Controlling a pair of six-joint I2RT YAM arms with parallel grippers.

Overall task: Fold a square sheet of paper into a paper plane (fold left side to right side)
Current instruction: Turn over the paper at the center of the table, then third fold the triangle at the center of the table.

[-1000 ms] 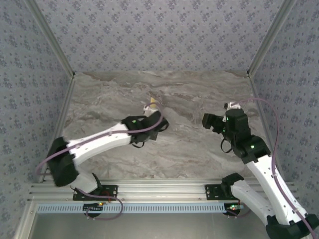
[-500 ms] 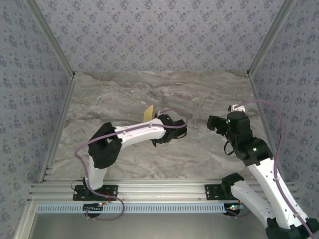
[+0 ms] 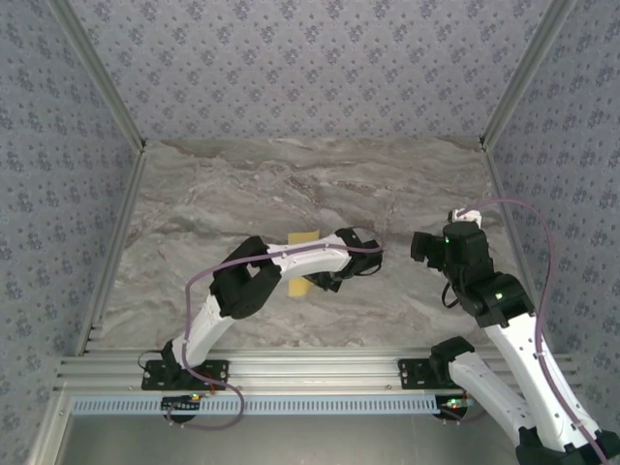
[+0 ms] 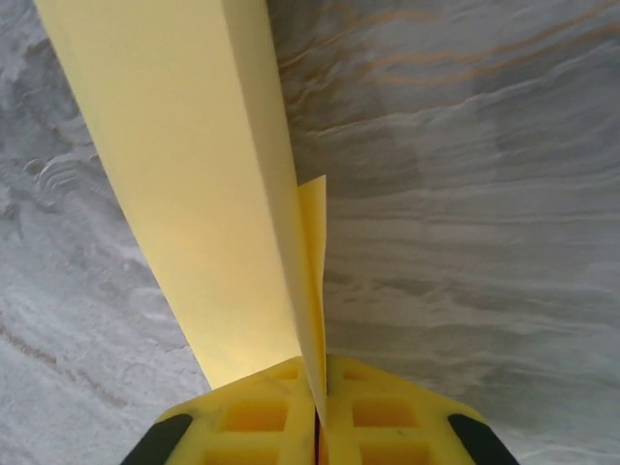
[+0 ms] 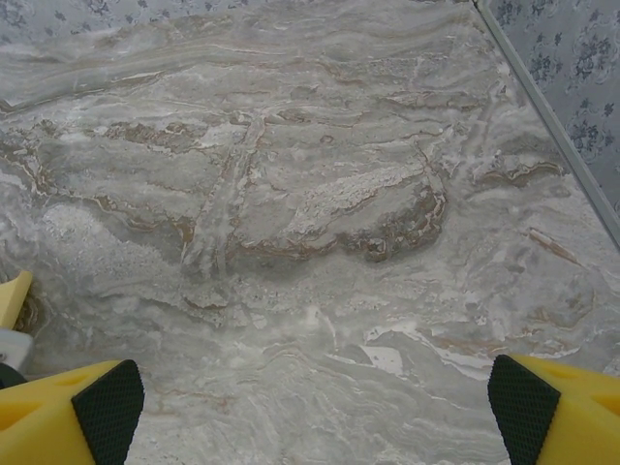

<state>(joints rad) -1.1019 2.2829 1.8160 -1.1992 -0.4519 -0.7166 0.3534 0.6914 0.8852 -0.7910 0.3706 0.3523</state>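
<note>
The square sheet of paper (image 4: 194, 174) is mustard yellow and bent over on itself, with a narrow second layer (image 4: 312, 252) showing beside the broad one. My left gripper (image 4: 320, 387) is shut on its near edge, and the sheet runs away from the jaws above the marble. In the top view the sheet (image 3: 303, 238) shows at the table's middle, partly hidden under the left forearm, with the left gripper (image 3: 325, 281) on it. My right gripper (image 5: 315, 407) stands wide open over bare marble, to the right of the sheet (image 3: 419, 246). No finished paper plane is in view.
The marble table (image 3: 242, 184) is walled by patterned panels at the back and both sides. A metal rail (image 3: 291, 373) runs along the near edge by the arm bases. The left arm (image 3: 242, 286) is folded tightly over the table's middle.
My left arm has swung right and folded back on itself, carrying the sheet from the upper middle down toward the centre. The right gripper drifted slightly right, still open.
</note>
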